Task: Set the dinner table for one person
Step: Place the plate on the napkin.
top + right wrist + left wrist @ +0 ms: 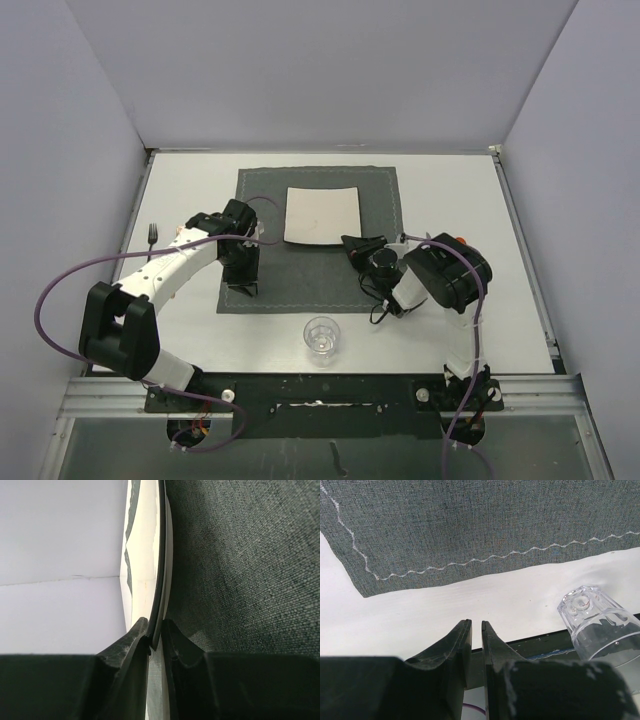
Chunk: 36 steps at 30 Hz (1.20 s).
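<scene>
The right gripper (156,630) is clamped on the plate (150,555). In the right wrist view the plate's thin rim runs straight out from between the two fingers, one finger pressing on each face. From above, the right gripper (352,245) meets the plate (320,213) at its near right corner, and the rest of the plate reaches away from the fingertips toward the far side. The grey placemat (240,570) lies under and beside these fingers. The plate is roughly level over the placemat, not tipped up on edge.

The left gripper (476,627) has its fingers drawn together, with only a narrow slit between them and nothing in it. Just past its fingertips is a bare strip of the white table (420,615), and beyond that the stitched edge of the placemat (495,520). A clear glass (597,625) stands on the table off to one side of these fingers, apart from them.

Seen from above, the table (450,200) spreads under both arms. The placemat (330,285) lies in its middle, and the left gripper (243,288) is over the placemat's near left part. The glass (321,335) stands between the two grippers, nearer the arm bases than either. A fork (152,235) lies on the table well off to the left of the left fingers.
</scene>
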{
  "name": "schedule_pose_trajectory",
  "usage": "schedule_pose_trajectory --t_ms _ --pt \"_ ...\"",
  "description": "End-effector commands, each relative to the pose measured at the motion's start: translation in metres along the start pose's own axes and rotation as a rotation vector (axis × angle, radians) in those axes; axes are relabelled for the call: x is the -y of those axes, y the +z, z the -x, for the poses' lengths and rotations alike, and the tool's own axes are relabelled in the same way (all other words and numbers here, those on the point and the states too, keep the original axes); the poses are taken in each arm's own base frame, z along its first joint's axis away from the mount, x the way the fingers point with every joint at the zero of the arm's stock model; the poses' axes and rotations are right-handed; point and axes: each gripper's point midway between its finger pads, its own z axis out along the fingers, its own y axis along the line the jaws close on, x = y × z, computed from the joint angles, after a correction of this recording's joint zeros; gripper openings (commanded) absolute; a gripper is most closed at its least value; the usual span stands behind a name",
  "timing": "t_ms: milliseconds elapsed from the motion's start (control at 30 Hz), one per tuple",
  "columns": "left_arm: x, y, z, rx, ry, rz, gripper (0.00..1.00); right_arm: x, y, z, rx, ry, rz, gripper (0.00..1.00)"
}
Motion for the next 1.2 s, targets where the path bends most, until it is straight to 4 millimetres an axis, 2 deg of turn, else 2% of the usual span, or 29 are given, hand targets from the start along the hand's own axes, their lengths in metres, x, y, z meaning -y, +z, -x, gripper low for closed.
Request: schedule_pose_trajectory --t_ms 0,267,633,1100,1167 --pt "0.008 -0.005 0.014 0.048 0.0 -0.024 0.13 -0.067 -0.001 0.006 0.023 0.127 0.229 0.0" --pt "0.008 -0.005 0.014 0.047 -0.003 -0.026 0.13 -0.048 -0.004 0.003 0.044 0.171 0.189 0.0" --pt "0.009 -0.005 0.015 0.047 -0.005 -0.026 0.13 -0.032 -0.007 0.003 0.072 0.196 0.152 0.0" --pt "0.01 -0.005 0.015 0.047 -0.008 -0.023 0.14 -0.018 -0.003 -0.006 0.07 0.168 0.101 0.0" --pt "0.01 -0.005 0.015 0.048 -0.008 -0.024 0.14 -0.015 -0.003 -0.007 0.067 0.165 0.092 0.03"
